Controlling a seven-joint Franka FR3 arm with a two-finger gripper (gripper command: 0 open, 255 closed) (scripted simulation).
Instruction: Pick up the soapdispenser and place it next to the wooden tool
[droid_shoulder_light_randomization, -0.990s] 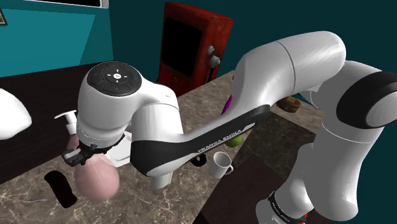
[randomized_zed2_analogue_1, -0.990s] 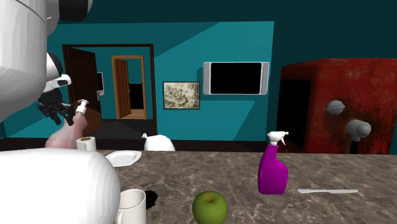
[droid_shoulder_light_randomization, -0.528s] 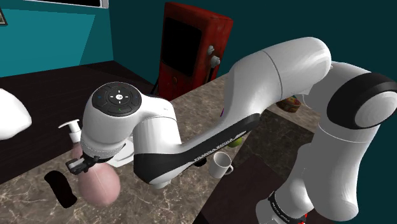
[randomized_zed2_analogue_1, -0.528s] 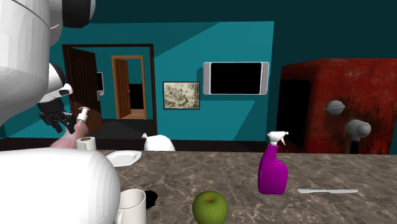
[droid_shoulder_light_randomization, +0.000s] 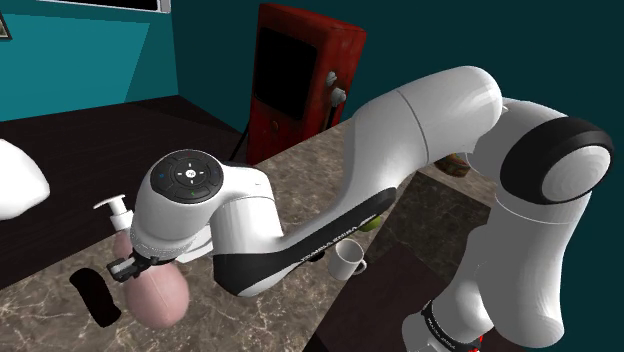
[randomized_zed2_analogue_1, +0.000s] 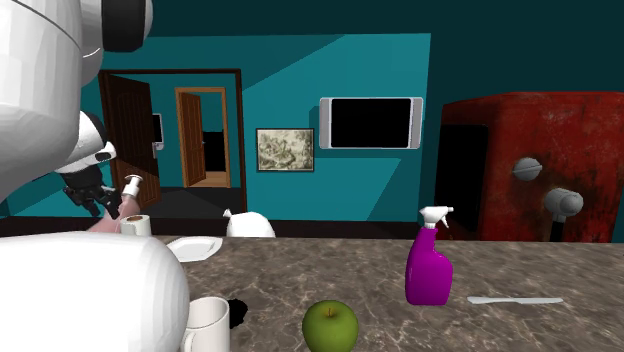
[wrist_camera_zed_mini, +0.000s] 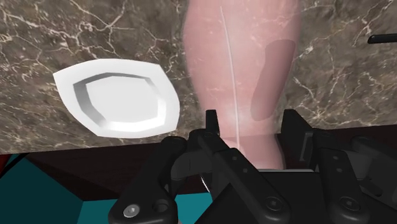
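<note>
Currently, at the shoulder view's lower left, the black claw (droid_shoulder_light_randomization: 125, 268) is closed on the soap dispenser (droid_shoulder_light_randomization: 157, 292). It grips the narrow part under the white pump, and the rounded pink body hangs tilted beneath the white arm (droid_shoulder_light_randomization: 300, 230). Wrist view confirms the hold: both fingers (wrist_camera_zed_mini: 296, 133) press against the pink sides, with the marbled surface (wrist_camera_zed_mini: 57, 38) beyond. Contact between the dispenser's base and the surface cannot be determined.

Second exterior view, items noted left to right:
- the held dispenser, at the far left
- a paper roll (randomized_zed2_analogue_1: 136, 225), next in line
- a white plate (randomized_zed2_analogue_1: 195, 247)
- a white mug (randomized_zed2_analogue_1: 206, 322), at the near edge
- a green apple (randomized_zed2_analogue_1: 330, 325)
- a purple spray bottle (randomized_zed2_analogue_1: 429, 268), upright
- a flat pale tool (randomized_zed2_analogue_1: 515, 299), lying just to the right of the bottle

A red cabinet (randomized_zed2_analogue_1: 530, 165) stands behind the tool. The teal back wall carries a framed picture (randomized_zed2_analogue_1: 285, 150) and a dark screen (randomized_zed2_analogue_1: 372, 122).

Dispenser and tool are well apart, with the plate, mug, apple and spray bottle between them
</note>
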